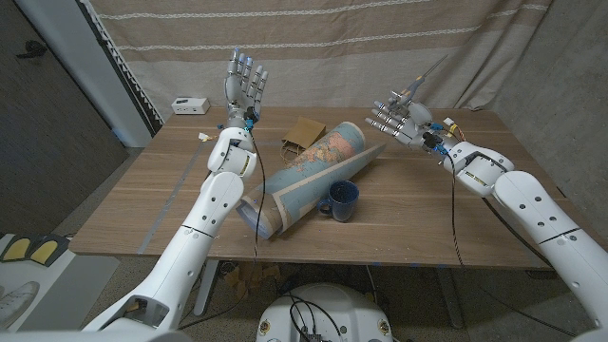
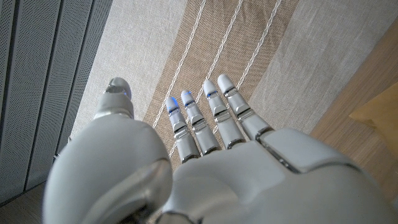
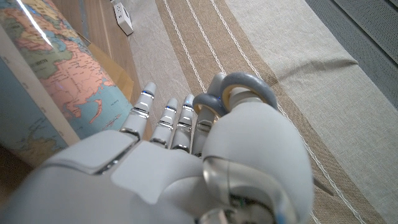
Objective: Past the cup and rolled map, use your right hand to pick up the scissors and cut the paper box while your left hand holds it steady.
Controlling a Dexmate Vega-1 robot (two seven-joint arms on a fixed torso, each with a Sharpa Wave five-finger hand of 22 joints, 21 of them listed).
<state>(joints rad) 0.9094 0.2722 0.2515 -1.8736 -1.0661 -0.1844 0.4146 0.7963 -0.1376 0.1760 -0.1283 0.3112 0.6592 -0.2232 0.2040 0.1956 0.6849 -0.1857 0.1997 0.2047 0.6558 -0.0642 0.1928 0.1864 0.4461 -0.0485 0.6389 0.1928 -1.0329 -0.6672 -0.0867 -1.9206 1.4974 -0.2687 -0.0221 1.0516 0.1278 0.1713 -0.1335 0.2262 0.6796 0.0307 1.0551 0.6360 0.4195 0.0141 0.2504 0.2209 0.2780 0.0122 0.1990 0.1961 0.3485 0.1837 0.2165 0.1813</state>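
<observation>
The brown paper box point(image 1: 304, 131) sits on the table behind the rolled map point(image 1: 318, 176), and its corner point(image 2: 378, 112) shows in the left wrist view. A dark blue cup point(image 1: 340, 199) stands in front of the map. My right hand point(image 1: 399, 116) is raised over the table's far right and holds the grey-handled scissors point(image 1: 425, 80), blades pointing up and away. The scissors' handle loops point(image 3: 239, 93) sit around the fingers of my right hand point(image 3: 186, 162). My left hand point(image 1: 245, 84) is held up left of the box, fingers straight and apart, holding nothing; in its own wrist view the hand point(image 2: 211, 155) points at the curtain.
A small white device point(image 1: 190, 104) lies at the table's far left corner, also seen as the white device point(image 3: 124, 18). A striped curtain point(image 1: 380, 38) hangs right behind the table. The map point(image 3: 56, 81) lies diagonally across the table's middle.
</observation>
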